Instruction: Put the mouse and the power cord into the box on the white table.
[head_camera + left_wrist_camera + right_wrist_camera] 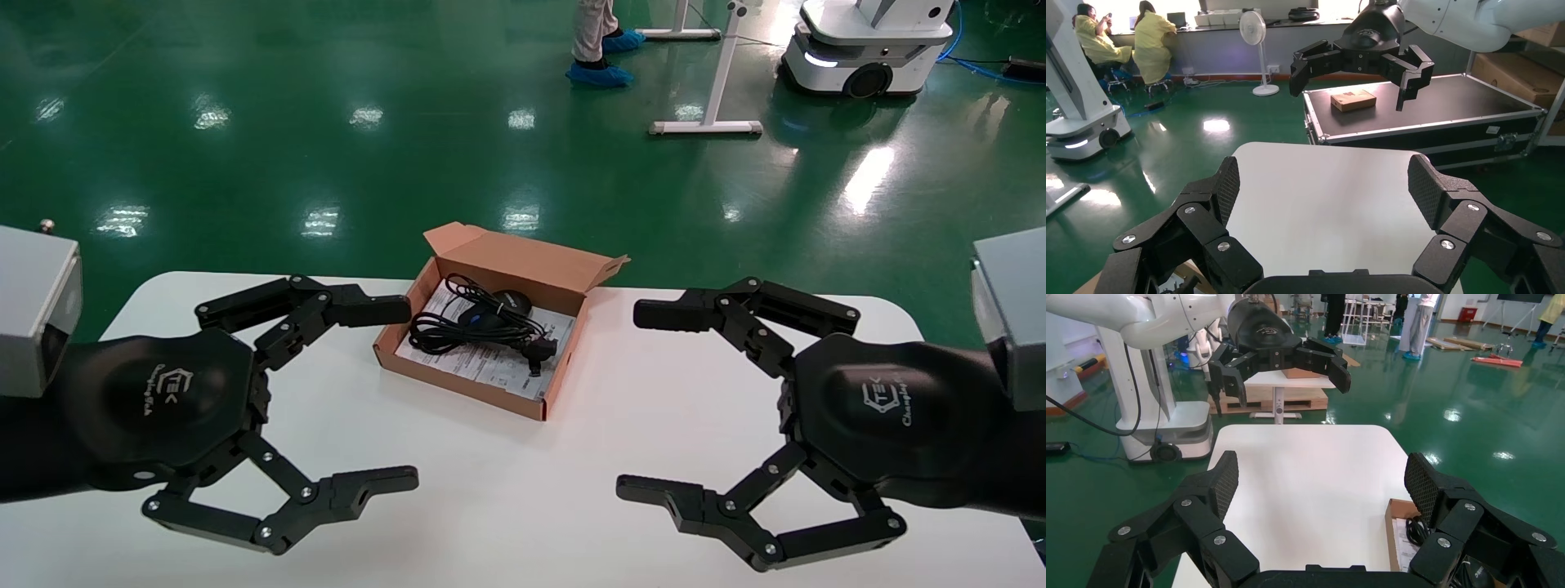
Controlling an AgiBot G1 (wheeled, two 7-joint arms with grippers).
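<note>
In the head view the box [490, 343] sits at centre frame on the tabletop [523, 506], flap raised at its far side. The mouse [508, 302] and the power cord [478, 328] already lie inside on the printed sheet, so the packing looks done. Should either need shifting, the mouse is light, hard and smooth, best pinched across its sides; the cord is limp and springy, best gripped at the coil's middle, not at the plug. The left hand [384, 392] at lower left and the right hand [654, 400] at lower right both hover spread wide and empty, flanking the box with bare tabletop between them.

In the left wrist view the left hand [1324, 190] gapes over bare tabletop, the rounded far edge close ahead.

In the right wrist view the right hand [1321, 481] is likewise released; the box corner shows at lower right.
</note>
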